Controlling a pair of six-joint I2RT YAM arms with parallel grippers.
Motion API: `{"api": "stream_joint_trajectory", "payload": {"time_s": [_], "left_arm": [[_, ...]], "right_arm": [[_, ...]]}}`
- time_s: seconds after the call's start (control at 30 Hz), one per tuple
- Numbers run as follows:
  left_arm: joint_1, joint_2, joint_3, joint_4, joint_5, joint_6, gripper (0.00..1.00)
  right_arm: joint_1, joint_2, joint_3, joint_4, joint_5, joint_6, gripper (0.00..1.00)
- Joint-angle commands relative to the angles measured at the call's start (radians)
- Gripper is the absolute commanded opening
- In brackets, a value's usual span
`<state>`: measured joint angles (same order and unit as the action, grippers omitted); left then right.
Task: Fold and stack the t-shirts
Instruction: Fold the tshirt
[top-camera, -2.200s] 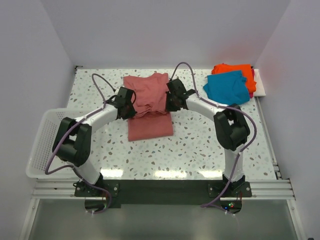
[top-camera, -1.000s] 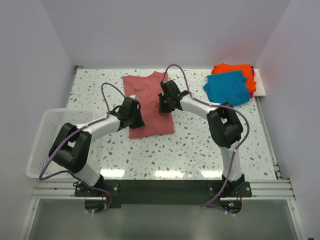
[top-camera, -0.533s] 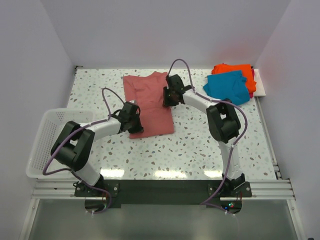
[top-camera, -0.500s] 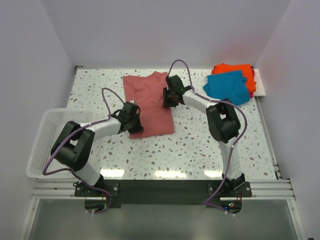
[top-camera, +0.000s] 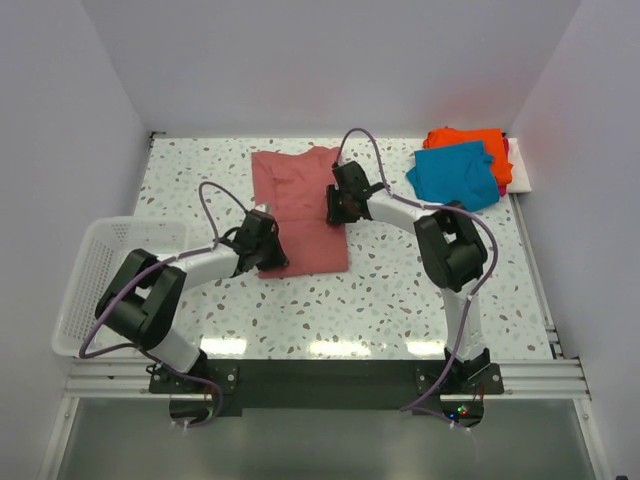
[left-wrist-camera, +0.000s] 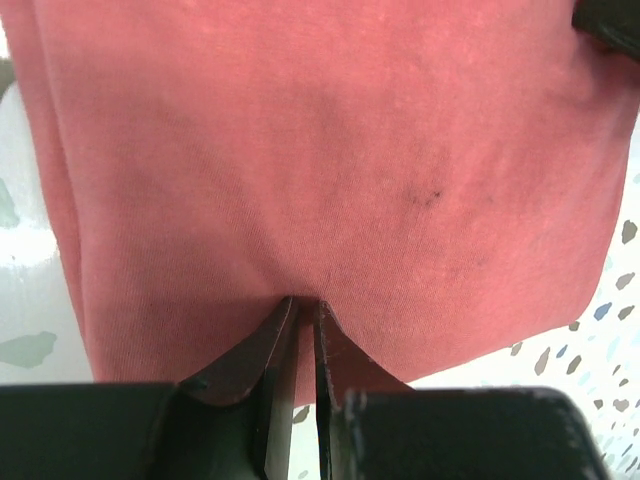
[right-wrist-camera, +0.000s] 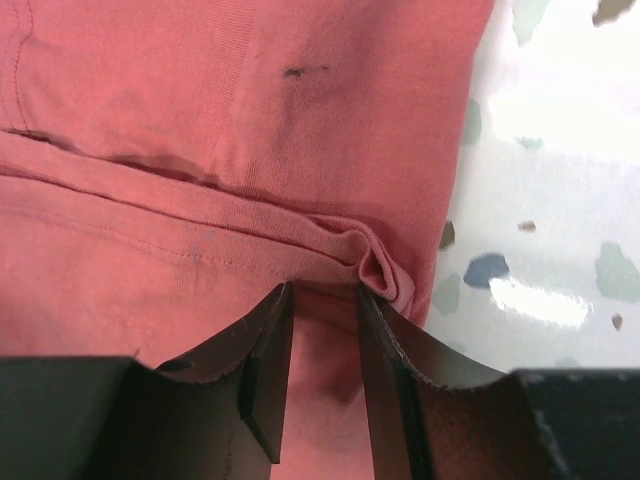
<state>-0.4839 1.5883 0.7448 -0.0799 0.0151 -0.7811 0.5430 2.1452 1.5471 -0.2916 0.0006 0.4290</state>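
Observation:
The dusty-red t-shirt (top-camera: 303, 205) lies flat as a long folded strip in the middle of the table. My left gripper (top-camera: 272, 255) sits low on its near left corner. In the left wrist view the left gripper (left-wrist-camera: 305, 303) has its jaws a narrow crack apart, tips resting on the red t-shirt (left-wrist-camera: 330, 150). My right gripper (top-camera: 336, 208) is at the shirt's right edge. In the right wrist view the right gripper (right-wrist-camera: 325, 290) is open, a bunched fold of the red t-shirt (right-wrist-camera: 370, 255) just beyond its tips. A teal t-shirt (top-camera: 455, 175) lies on an orange one (top-camera: 470, 140) with a magenta edge (top-camera: 508, 150) at the far right.
A white mesh basket (top-camera: 90, 285) hangs at the table's left edge beside the left arm. A white slab (top-camera: 522, 172) lies under the stacked shirts by the right wall. Speckled tabletop (top-camera: 400, 290) shows in front of the red shirt.
The right gripper's jaws have parted from shut on the red shirt. The folded-over upper part now lies flat. The left gripper slid a little nearer along the shirt's left edge.

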Motion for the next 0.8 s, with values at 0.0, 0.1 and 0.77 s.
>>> {"api": "stream_joint_trajectory", "payload": {"time_s": [0.0,0.1,0.77], "left_arm": [[-0.027,-0.013,-0.079,-0.063,-0.020,-0.021,0.17],[-0.057,-0.060,-0.122,-0.069,-0.021,-0.041,0.17],[-0.182,-0.488,-0.154,-0.306,-0.089,-0.092,0.54]], "right_arm": [[0.005,-0.051,-0.093,-0.060,0.045,-0.010,0.36],[0.008,-0.116,-0.171,-0.046,0.048,-0.003,0.37],[0.028,-0.563,-0.366,-0.170,0.099,0.026,0.63]]}}
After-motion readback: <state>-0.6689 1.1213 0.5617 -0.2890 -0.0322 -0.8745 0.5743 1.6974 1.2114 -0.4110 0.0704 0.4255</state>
